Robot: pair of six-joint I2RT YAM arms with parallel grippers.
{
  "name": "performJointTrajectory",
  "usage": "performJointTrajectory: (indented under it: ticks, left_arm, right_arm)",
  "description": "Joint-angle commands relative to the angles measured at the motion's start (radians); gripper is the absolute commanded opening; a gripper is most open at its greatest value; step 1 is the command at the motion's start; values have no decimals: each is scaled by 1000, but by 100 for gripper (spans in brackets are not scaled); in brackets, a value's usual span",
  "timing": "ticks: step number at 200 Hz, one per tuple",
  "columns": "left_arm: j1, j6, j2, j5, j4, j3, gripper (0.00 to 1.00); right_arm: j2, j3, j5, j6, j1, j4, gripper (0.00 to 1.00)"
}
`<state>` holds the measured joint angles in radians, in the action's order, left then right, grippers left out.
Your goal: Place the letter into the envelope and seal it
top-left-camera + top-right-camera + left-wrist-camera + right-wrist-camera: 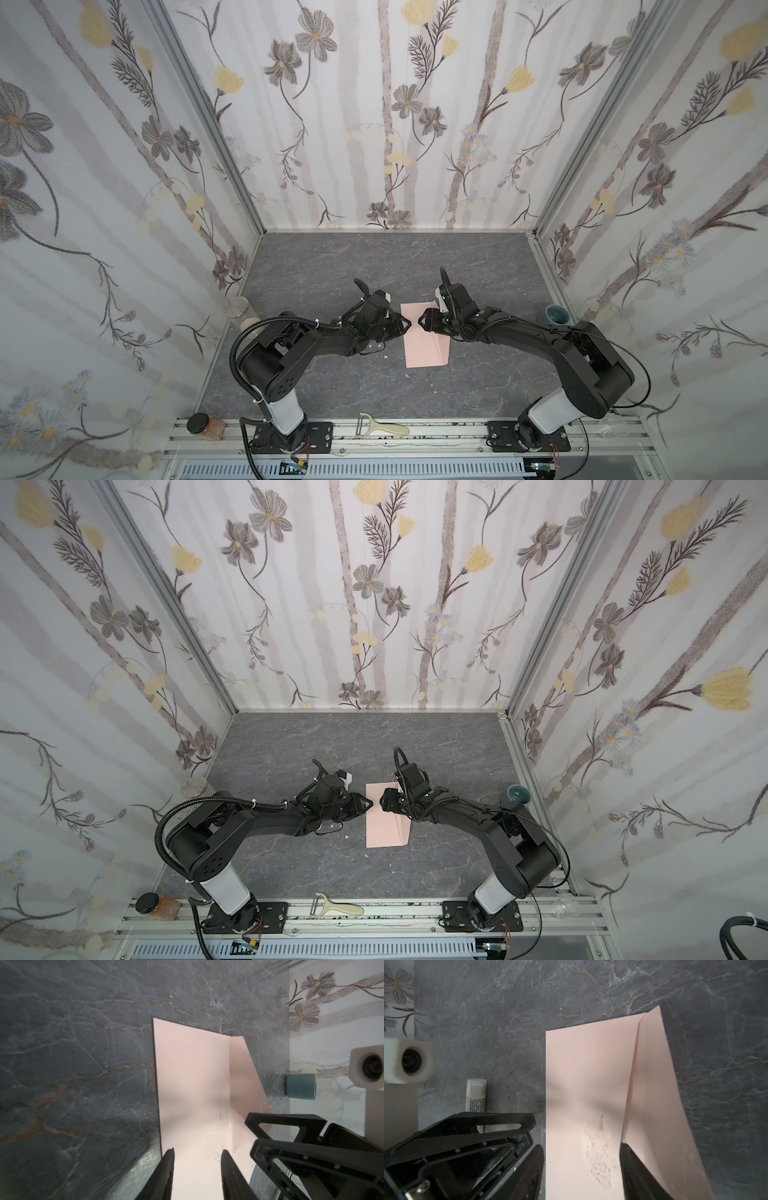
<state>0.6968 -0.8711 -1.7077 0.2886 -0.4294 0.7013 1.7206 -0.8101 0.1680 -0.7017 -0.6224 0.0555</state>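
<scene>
Beneath left end effector [197, 1152], envelope [191, 1074], flap [243, 1076] open

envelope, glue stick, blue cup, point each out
envelope [422, 349], in a top view, on its pink body
glue stick [476, 1096], right wrist view, on the tube's middle
blue cup [301, 1086], left wrist view, on its side wall

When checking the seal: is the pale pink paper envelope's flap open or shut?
Open: the flap angles outward past the crease, not folded over the pale pink envelope.

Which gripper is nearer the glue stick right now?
Left. The left gripper sits close beside the glue stick, partly covering it; the right gripper is apart, over the envelope.
</scene>
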Motion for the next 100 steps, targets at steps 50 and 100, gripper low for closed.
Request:
performJointTrajectory:
  ticks: [50,100]
  left_arm:
    - [-67,205,247,-204,351,77,41]
    - [-126,344,445,-392,696,48,44]
  right_arm:
    - [-89,-22,-10,39,28,17,60]
    - [-102,-63,45,97,57,21,60]
